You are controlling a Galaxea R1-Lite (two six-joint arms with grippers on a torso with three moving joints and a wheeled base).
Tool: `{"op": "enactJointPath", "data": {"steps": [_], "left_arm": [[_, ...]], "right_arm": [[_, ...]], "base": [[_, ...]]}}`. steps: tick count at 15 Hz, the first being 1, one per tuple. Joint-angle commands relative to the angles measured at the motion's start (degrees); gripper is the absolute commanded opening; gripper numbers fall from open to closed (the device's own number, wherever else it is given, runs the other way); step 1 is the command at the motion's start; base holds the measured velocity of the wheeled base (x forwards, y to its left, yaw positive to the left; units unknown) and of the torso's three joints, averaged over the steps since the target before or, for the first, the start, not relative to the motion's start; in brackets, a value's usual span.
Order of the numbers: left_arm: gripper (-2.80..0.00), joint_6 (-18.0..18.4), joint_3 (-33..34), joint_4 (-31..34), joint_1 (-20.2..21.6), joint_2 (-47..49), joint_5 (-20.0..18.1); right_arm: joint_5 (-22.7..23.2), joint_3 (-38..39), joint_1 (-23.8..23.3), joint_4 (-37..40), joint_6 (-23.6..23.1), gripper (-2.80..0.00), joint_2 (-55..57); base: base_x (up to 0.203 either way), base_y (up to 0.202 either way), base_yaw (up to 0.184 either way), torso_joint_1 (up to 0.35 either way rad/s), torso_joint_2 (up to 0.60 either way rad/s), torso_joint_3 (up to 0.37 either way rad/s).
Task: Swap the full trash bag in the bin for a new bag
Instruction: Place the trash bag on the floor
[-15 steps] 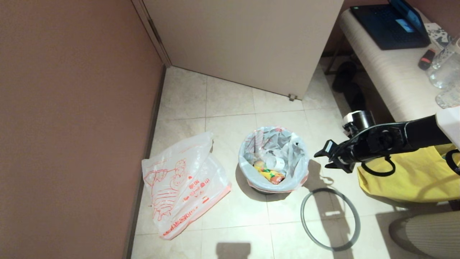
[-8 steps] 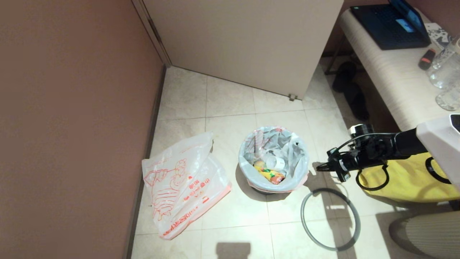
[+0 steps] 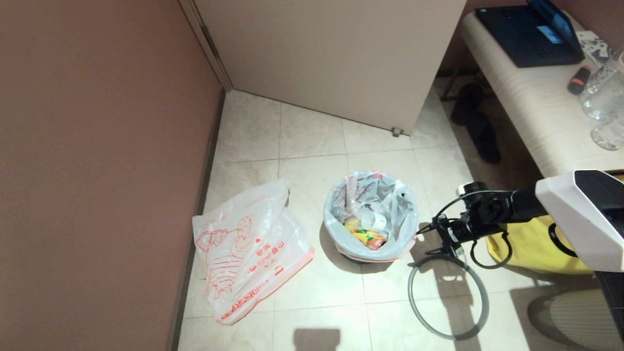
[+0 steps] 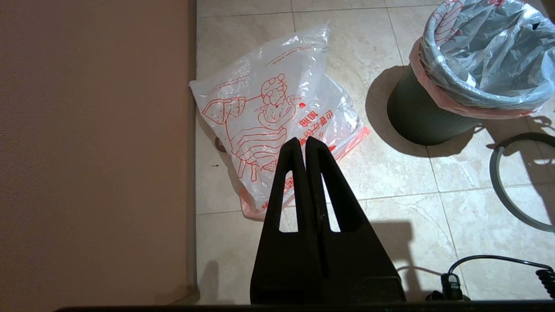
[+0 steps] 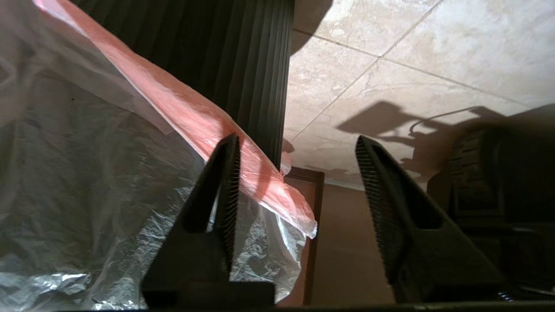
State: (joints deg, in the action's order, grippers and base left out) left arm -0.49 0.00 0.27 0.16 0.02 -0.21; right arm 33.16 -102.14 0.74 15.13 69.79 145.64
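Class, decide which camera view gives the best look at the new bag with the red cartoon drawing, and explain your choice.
The left wrist view shows the new bag best: it lies close, with the cartoon figure and red characters plain, though the shut left gripper covers its near edge. The head view shows the whole bag, smaller, beside the bin. The right wrist view does not show it.

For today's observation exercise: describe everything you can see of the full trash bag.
The full trash bag is thin translucent white plastic with a pink band, lining the bin, its rim folded over the edge. Inside lie a yellow-orange packet and a white cup. The right gripper, open, sits beside its overhang.
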Motion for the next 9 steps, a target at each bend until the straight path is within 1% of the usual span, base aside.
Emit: {"op": "enactJointPath", "data": {"steps": [1,2,3,6,9], "left_arm": [[-2.80,-0.04,0.00,0.00,0.02,0.06,0.03],[-2.80,0.03,0.00,0.00,0.02,0.06,0.03],[-2.80,0.03,0.00,0.00,0.02,0.06,-0.03],[-2.80,-0.02,0.00,0.00,0.02,0.06,0.03],[-2.80,0.00,0.00,0.00,0.00,-0.02,0.02]], "right_arm": [[0.79,-1.68,-0.15,-0.11,4.77,0.00,0.75],[2.60,-1.98,0.29,-0.26,6.41,0.00,0.86],[2.62,-2.09,0.39,-0.23,6.78,0.00,0.87],[1.91,-3.06,-0.32,-0.23,8.96,0.00,0.96],[0.59,-3.33,-0.13,-0.26,9.05,0.00,1.14]], "base": [[0.000,0.000,0.000,0.000,0.00,0.000],[0.000,0.000,0.000,0.000,0.00,0.000],[0.000,0.000,0.000,0.000,0.00,0.000],[0.000,0.000,0.000,0.000,0.00,0.000],[0.000,0.000,0.000,0.000,0.00,0.000]]}}
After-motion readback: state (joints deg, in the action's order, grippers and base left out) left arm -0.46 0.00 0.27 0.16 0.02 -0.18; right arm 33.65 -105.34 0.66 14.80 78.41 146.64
